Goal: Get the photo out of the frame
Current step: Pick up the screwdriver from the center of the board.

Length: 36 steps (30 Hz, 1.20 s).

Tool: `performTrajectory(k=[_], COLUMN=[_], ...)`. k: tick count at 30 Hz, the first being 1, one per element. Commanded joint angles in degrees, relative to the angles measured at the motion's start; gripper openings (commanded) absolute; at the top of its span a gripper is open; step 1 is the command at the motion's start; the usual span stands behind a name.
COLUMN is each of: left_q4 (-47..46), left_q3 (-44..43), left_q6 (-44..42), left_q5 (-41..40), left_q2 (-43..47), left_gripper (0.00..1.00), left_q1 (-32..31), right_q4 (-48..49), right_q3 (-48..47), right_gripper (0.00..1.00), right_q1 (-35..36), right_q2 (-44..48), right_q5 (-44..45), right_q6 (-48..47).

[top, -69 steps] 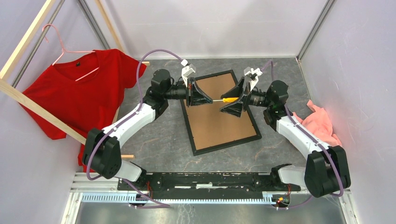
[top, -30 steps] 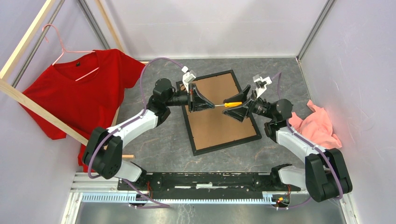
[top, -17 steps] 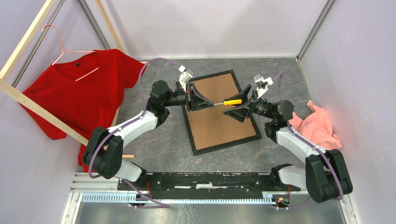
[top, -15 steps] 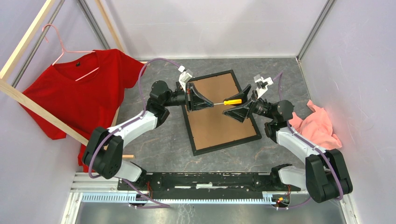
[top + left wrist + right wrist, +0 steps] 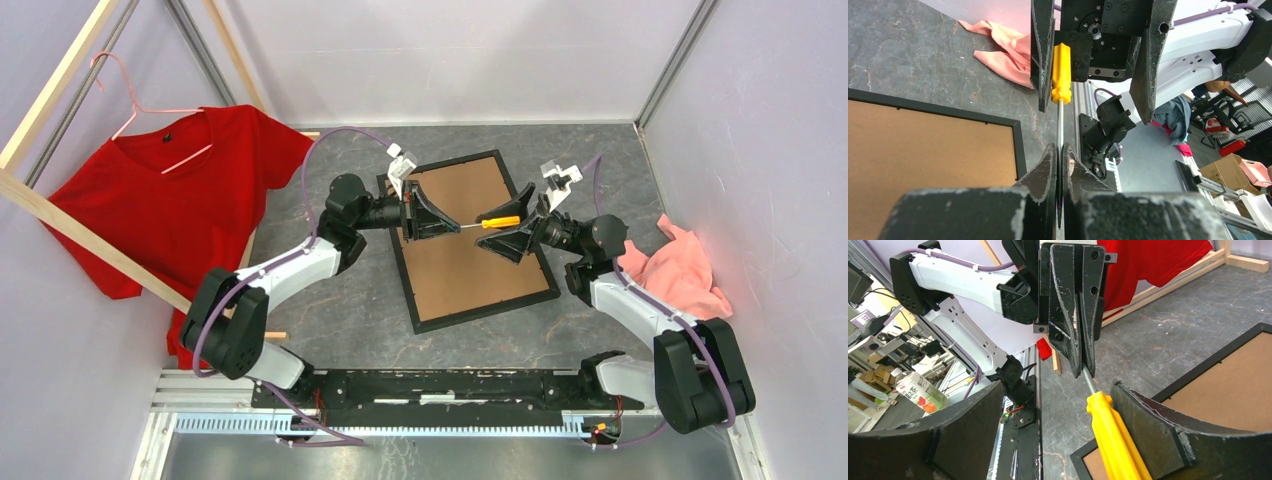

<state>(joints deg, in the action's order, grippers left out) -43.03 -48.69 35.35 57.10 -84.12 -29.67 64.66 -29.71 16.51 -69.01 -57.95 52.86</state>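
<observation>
From above, you have the thin black rectangular picture frame [image 5: 488, 311] lying face down in the middle of the picture, its brown backing board [image 5: 465, 275] uppermost. The sunflower photo cannot be seen in any view; presumably it sits under that board, so nothing has come out yet. Above the upper half of the board, the left gripper [image 5: 455, 226] is pinched on the steel shaft of a yellow-handled screwdriver [image 5: 494, 222], while the right gripper [image 5: 503, 220] stands spread around the handle.

In the left wrist view, its own fingertips [image 5: 1049, 160] at lower centre are closed tight on the shaft. The yellow handle at upper centre lies against one of the right arm's fingers, the other well clear. The frame's corner shows at lower left.

In the right wrist view, its wide-apart fingers [image 5: 973, 425] flank the handle at bottom centre without clamping it.

You look to be mid-handover of the tool; the board is yet to be loosened and lifted, and the photo pulled out.
</observation>
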Motion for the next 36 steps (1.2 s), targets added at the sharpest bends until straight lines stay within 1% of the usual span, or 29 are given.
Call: performTrajectory(k=[1, 7, 12, 15, 19, 23, 24, 25, 26, 27, 29, 34, 35, 36], left_q4=[-0.8, -0.7, -0.9, -0.9, -0.8, -0.8, -0.8, -0.9, -0.8, -0.7, -0.7, 0.3, 1.1, 2.2], left_q3=[-1.8, -1.5, -1.5, -1.6, -1.5, -1.4, -1.5, -1.5, -1.6, -1.6, -1.7, -2.0, -2.3, -2.8], left_q6=[-0.3, -0.6, -0.4, -0.3, -0.3, -0.3, -0.3, -0.3, -0.2, -0.3, -0.2, -0.6, -1.0, -1.5], left_q5=[-1.2, -2.0, -2.6, -2.7, -2.7, -2.8, -2.8, -2.8, -2.8, -2.8, -2.8, -2.9, -2.9, -2.9], left_q2=[-0.7, -0.9, -1.2, -1.4, -1.1, -0.8, -0.8, -0.8, -0.7, -0.6, -0.5, -0.5, -0.5, -0.4], left_gripper=[0.02, 0.02, 0.02, 0.02, 0.02, 0.02, 0.02, 0.02, 0.02, 0.02, 0.02, 0.03, 0.08, 0.17], left_q1=[-0.2, -0.2, -0.2, -0.2, -0.3, -0.3, -0.2, -0.2, -0.2, -0.2, -0.2, -0.2, -0.2, -0.2], right_q4=[3.4, 4.1, 4.3, 3.9, 1.3, -1.5, -2.7, -4.2, -5.3, -6.9, -8.7, -8.0, -7.9, -8.0], right_q3=[-0.6, -0.4, -0.2, 0.1, -0.1, -0.5, -0.7, -0.9, -1.1, -1.3, -1.6, -1.7, -1.7, -1.8], right_gripper=[0.83, 0.77, 0.74, 0.68, 0.55, 0.49, 0.44, 0.34, 0.14, 0.02, 0.00, 0.00, 0.00, 0.00], right_q1=[1.0, 1.8, 2.3, 2.5, 2.5, 2.5, 2.5, 2.6, 2.5, 2.5, 2.5, 2.5, 2.5, 2.4], right_q2=[0.7, 1.0, 1.2, 0.9, 0.9, 0.8, 0.8, 0.7, 0.7, 0.8, 0.7, 0.6, 0.7, 1.0], right_q5=[-0.3, -0.4, -0.3, -0.1, 0.4, 0.6, 0.8, 1.0, 1.1, 1.5, 1.7, 1.1, 0.9, 0.9], right_q6=[0.3, 0.7, 0.2, -0.4, -2.8, -5.0, -5.9, -6.9, -7.7, -8.9, -10.2, -9.6, -9.6, -10.0])
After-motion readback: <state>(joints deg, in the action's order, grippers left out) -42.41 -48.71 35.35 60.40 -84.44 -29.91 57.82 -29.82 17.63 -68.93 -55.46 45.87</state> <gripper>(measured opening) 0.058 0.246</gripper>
